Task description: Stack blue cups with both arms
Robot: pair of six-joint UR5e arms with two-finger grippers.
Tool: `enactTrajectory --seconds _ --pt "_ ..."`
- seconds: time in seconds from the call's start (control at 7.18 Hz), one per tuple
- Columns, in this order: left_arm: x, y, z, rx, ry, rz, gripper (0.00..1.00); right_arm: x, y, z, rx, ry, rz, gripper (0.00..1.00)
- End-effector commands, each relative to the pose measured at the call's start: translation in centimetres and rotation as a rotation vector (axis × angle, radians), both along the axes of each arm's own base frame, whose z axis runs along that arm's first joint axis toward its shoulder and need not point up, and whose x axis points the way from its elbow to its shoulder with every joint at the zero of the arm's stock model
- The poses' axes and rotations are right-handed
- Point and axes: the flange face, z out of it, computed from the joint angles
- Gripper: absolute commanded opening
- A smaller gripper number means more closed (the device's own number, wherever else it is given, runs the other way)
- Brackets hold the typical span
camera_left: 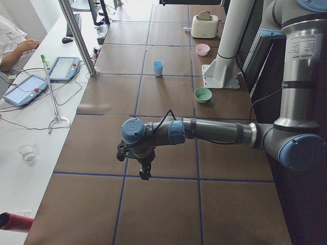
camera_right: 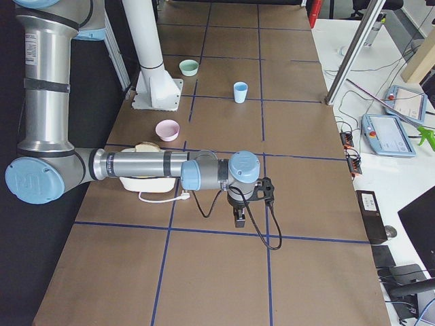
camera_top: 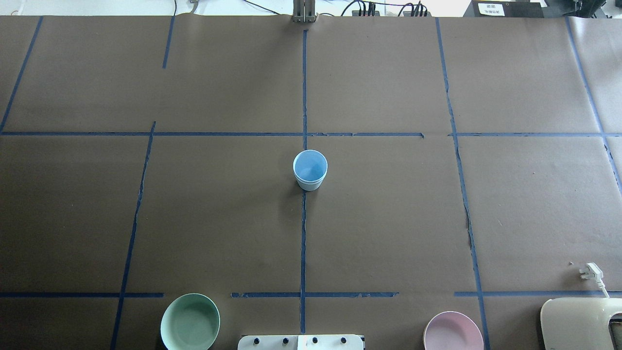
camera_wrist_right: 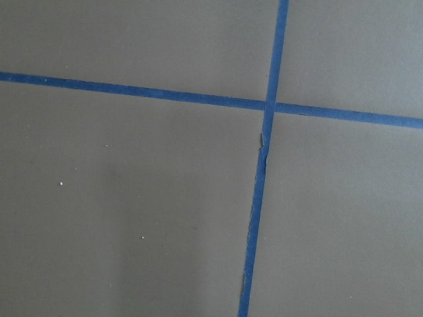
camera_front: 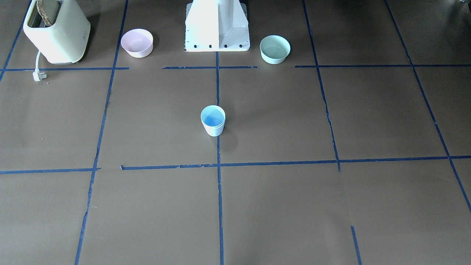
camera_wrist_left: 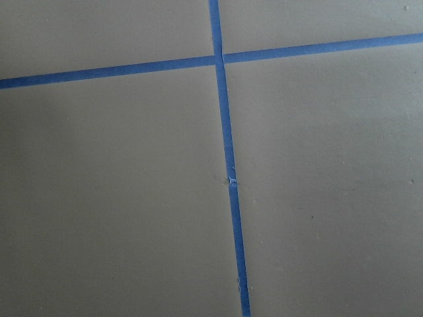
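Note:
A pale blue cup with a sky-blue inside stands upright on the centre tape line in the middle of the table; it also shows in the overhead view. Two rim lines show on it, one just below the other, as of one cup nested in another. No separate second blue cup is in view. My left gripper hangs over the table's left end, far from the cup; I cannot tell if it is open. My right gripper hangs over the table's right end, also far away; I cannot tell its state. Both wrist views show only brown paper and blue tape.
A mint-green bowl and a pink bowl sit either side of the white pedestal base. A cream toaster with a white plug stands on the robot's right.

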Motion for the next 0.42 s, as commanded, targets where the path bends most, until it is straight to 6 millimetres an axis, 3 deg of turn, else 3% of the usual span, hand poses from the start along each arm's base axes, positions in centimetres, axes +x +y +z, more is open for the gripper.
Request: enactTrajectory --seconds 0.0,0.28 --pt "0.05 -0.35 -0.21 0.008 -0.002 0.003 1.0 0.0 -0.25 -0.29 0.007 0.001 0.001 1.0" --pt "-0.48 -0.23 0.29 0.01 -0.066 0.011 1.0 0.02 -0.41 -0.41 0.012 0.006 0.001 1.0"
